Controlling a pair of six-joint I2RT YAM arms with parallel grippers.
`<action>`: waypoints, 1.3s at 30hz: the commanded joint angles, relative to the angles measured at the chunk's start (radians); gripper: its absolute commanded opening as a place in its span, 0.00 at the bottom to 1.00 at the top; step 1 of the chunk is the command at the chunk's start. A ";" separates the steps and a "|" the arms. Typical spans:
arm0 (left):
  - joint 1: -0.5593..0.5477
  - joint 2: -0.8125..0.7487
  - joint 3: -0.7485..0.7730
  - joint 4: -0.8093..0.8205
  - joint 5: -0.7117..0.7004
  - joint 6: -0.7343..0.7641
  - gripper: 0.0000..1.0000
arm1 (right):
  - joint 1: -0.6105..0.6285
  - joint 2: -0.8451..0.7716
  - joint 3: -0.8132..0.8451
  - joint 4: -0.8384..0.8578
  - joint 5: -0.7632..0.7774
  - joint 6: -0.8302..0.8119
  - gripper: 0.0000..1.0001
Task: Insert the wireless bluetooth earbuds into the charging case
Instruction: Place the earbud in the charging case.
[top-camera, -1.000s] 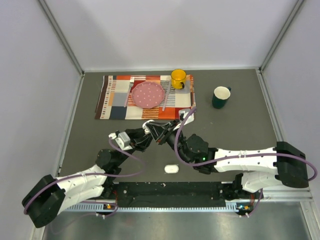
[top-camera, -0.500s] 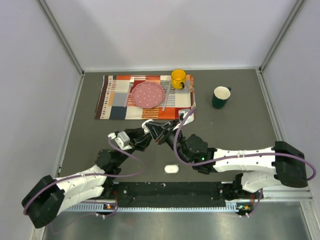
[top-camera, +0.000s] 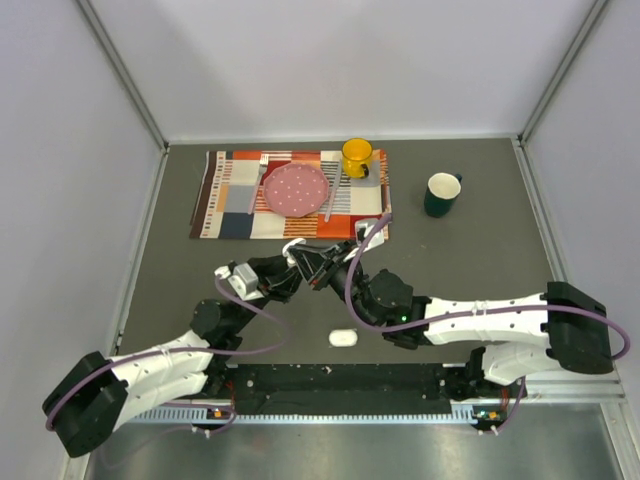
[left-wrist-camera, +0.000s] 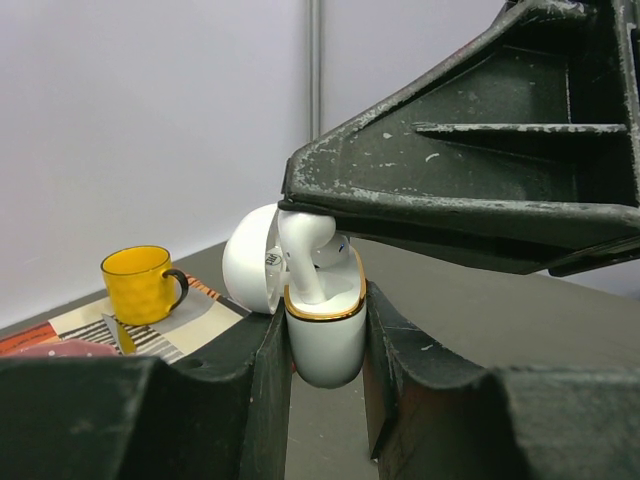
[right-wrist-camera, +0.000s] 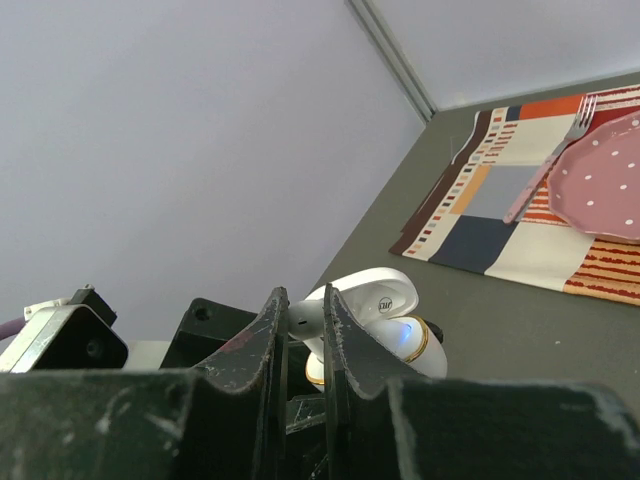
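Note:
My left gripper (left-wrist-camera: 325, 335) is shut on a white charging case (left-wrist-camera: 325, 350) with a gold rim, gripping its lower body and holding it upright above the table. The case's lid (left-wrist-camera: 250, 262) hangs open to the left. My right gripper (right-wrist-camera: 303, 300) is shut on the head of a white earbud (right-wrist-camera: 307, 320). The earbud (left-wrist-camera: 303, 252) stands in the open case with its stem down in a socket, and the right gripper's finger (left-wrist-camera: 470, 200) presses on top of it. In the top view the two grippers (top-camera: 305, 265) meet near the placemat's front edge.
A second white case (top-camera: 343, 338), closed, lies on the grey table in front of the arms. Behind the grippers, a striped placemat (top-camera: 228, 205) carries a pink plate (top-camera: 295, 188), a fork (right-wrist-camera: 560, 150) and a yellow mug (top-camera: 357, 156). A dark green mug (top-camera: 441, 193) stands at the right.
The right arm has nudged slightly left, towards the left gripper. Both grips are unchanged.

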 joint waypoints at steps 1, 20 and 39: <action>-0.006 -0.030 0.010 0.151 -0.039 0.000 0.00 | 0.041 0.013 0.029 -0.010 0.032 -0.031 0.00; -0.007 -0.056 -0.001 0.146 -0.022 0.012 0.00 | 0.055 0.030 0.083 -0.120 0.103 -0.091 0.14; -0.007 -0.108 -0.021 0.054 -0.027 0.035 0.00 | 0.055 -0.031 0.210 -0.159 0.054 -0.240 0.43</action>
